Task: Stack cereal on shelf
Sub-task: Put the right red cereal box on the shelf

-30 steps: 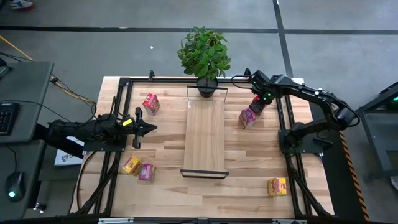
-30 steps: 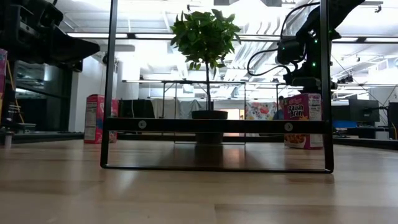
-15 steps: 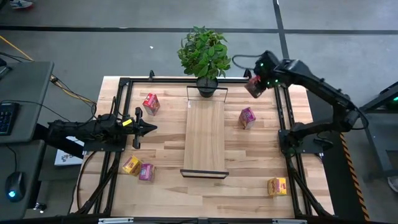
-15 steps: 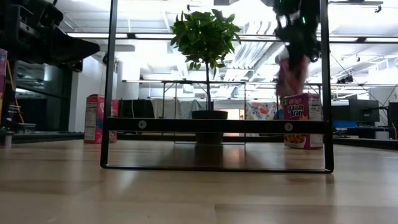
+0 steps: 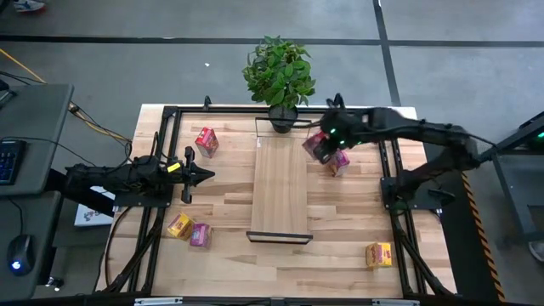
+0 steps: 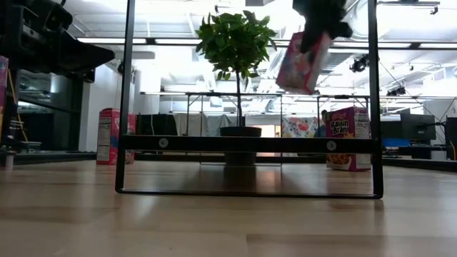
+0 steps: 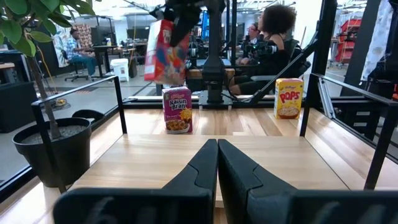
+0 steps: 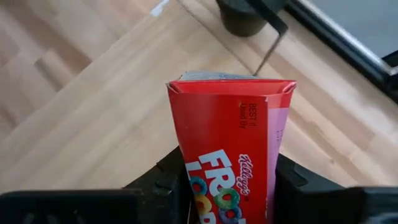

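One red cardboard cereal box [image 5: 317, 146], pinched in the right gripper [image 5: 322, 144], airborne, tilted, beside the long light-wood shelf plank's [image 5: 280, 183] far-right corner; left gripper [image 5: 197, 176] pressed together, idle.

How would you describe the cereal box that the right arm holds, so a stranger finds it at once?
Start at the potted plant behind the shelf. Beside the pot, the right tool holds a red box in the air, tilted; the purple Raisin Bran box close by stands on the table.

Shelf [image 5: 279, 191] top bare; potted plant [image 5: 280, 76] crowds far end, magenta box [image 5: 339, 161] beside
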Robot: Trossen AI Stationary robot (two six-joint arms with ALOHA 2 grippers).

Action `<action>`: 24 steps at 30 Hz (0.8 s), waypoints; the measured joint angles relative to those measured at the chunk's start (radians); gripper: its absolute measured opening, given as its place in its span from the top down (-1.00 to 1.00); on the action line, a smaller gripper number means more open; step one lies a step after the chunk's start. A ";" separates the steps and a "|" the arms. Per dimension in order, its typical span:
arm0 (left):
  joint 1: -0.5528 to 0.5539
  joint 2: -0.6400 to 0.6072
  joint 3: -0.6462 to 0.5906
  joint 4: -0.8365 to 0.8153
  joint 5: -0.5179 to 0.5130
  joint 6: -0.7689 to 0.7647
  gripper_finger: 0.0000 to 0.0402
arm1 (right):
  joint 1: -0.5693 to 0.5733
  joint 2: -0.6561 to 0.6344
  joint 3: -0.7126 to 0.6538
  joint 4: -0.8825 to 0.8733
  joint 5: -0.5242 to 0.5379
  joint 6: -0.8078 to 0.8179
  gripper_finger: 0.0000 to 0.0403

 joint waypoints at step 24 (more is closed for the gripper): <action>0.000 0.000 0.000 0.000 0.000 0.000 0.98 | -0.029 0.298 -0.001 0.142 0.009 -0.043 0.38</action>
